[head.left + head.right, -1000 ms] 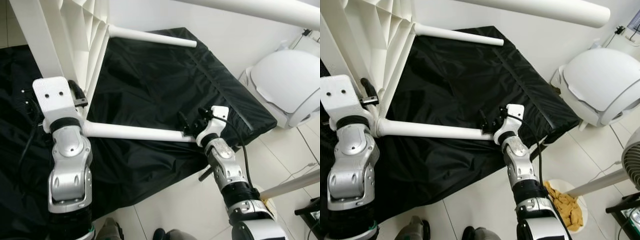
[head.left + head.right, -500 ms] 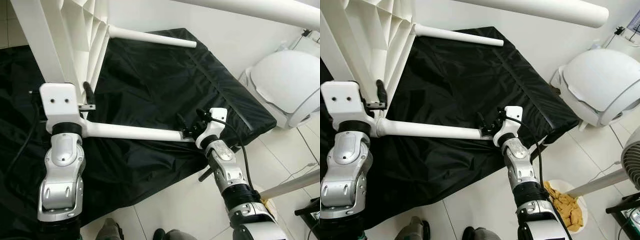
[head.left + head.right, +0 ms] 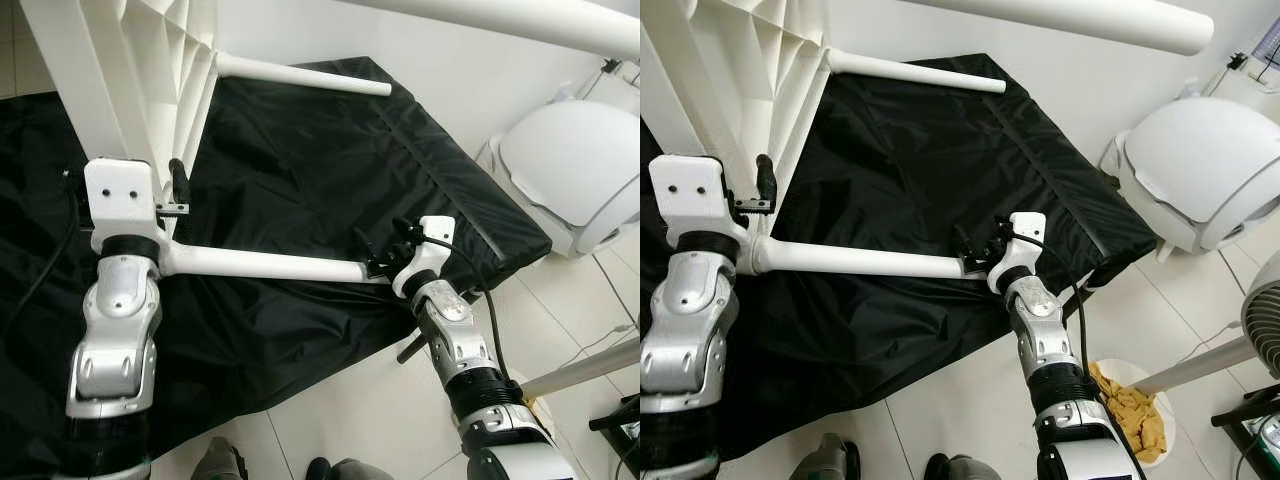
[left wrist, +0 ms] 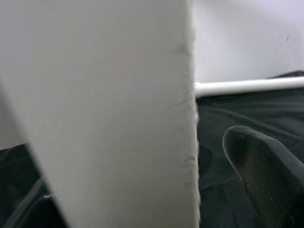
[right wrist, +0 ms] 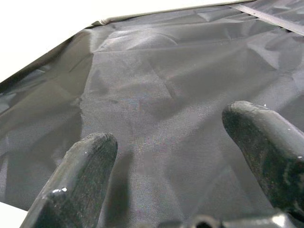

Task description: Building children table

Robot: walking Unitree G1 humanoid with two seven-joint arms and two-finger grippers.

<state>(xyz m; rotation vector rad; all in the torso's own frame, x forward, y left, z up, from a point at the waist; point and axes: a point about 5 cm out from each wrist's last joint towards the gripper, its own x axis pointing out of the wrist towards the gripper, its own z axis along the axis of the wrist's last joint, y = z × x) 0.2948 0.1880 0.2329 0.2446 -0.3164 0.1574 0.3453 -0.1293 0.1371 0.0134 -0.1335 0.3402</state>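
A black cloth (image 3: 300, 150) is lying spread over a raised work table, with the white table (image 3: 130, 70) resting on it.

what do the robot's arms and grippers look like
Both arms are jointed silver metal segments with black bands between them. The left gripper sits on a white block-shaped wrist housing with two small dark holes; the right gripper has a smaller white housing, and a black cable loops along that forearm. Each gripper has two long black fingers, rounded at the tips and finely textured.
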